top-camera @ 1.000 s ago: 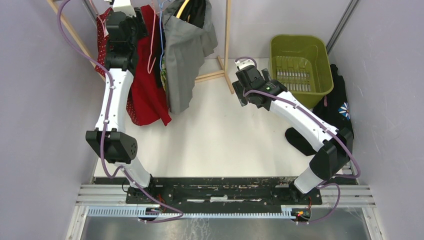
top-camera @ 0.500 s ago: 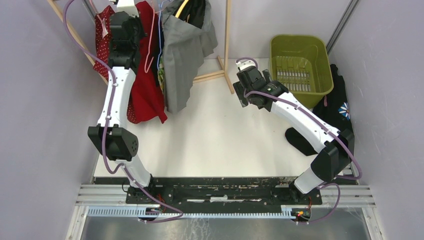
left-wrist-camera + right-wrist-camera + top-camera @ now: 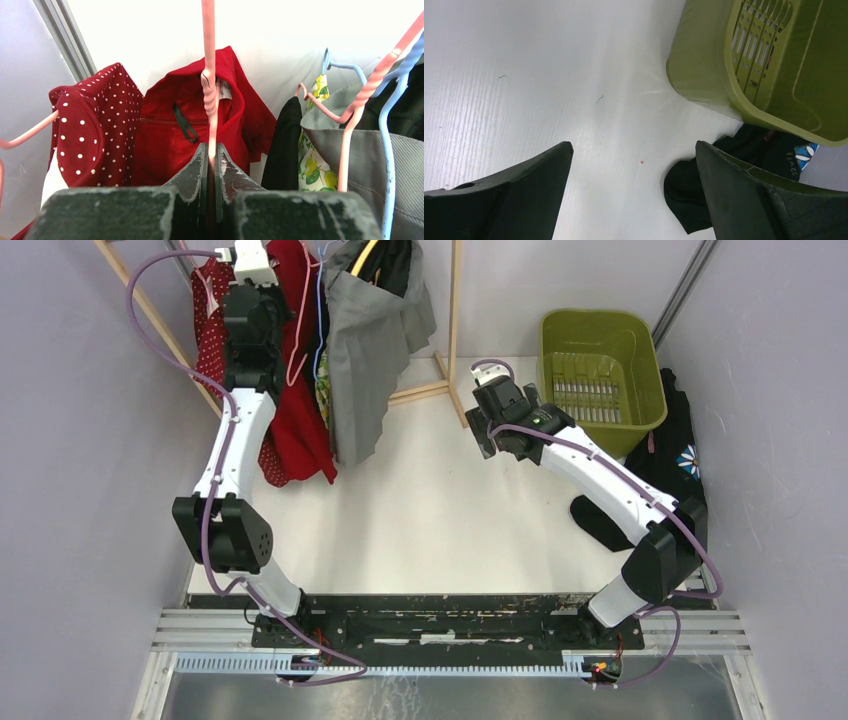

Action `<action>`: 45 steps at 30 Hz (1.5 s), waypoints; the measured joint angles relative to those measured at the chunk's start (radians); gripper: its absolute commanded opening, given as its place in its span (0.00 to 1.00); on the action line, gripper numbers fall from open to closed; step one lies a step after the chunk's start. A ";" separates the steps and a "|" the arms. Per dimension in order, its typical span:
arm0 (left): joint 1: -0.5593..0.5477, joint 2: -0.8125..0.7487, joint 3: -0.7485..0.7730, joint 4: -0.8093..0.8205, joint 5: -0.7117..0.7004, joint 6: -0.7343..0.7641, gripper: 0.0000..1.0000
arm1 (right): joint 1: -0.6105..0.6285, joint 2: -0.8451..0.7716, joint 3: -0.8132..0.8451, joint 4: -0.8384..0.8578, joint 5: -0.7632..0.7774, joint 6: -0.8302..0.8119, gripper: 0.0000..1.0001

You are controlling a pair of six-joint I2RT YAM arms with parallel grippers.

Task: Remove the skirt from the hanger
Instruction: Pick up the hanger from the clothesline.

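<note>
A red skirt (image 3: 170, 145) with a zip and a dark loop hangs on a pink wire hanger (image 3: 208, 90) second from the left on the rack. My left gripper (image 3: 211, 150) is shut on that hanger's neck, just below the twisted wire. From above, the left gripper (image 3: 250, 260) is raised at the far left, with the skirt (image 3: 300, 430) draping down beside the arm. My right gripper (image 3: 634, 150) hovers open over the white table near the basket, holding nothing; the top view shows this right gripper (image 3: 487, 375) mid-table.
A red polka-dot garment (image 3: 85, 130) hangs left of the skirt. To its right hang a grey pleated garment (image 3: 365, 360) and black and yellow-print clothes on pink and blue hangers. A wooden rack post (image 3: 455, 310) stands nearby. A green basket (image 3: 590, 315) and black clothes (image 3: 680, 430) sit far right.
My left gripper has shut on the pink hanger's neck and stayed at about the same height; the red skirt swung a little right. The right arm has barely moved.
</note>
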 measured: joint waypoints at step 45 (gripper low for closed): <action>0.020 0.105 -0.155 0.687 0.061 -0.047 0.03 | -0.004 0.052 -0.039 0.001 -0.056 0.000 1.00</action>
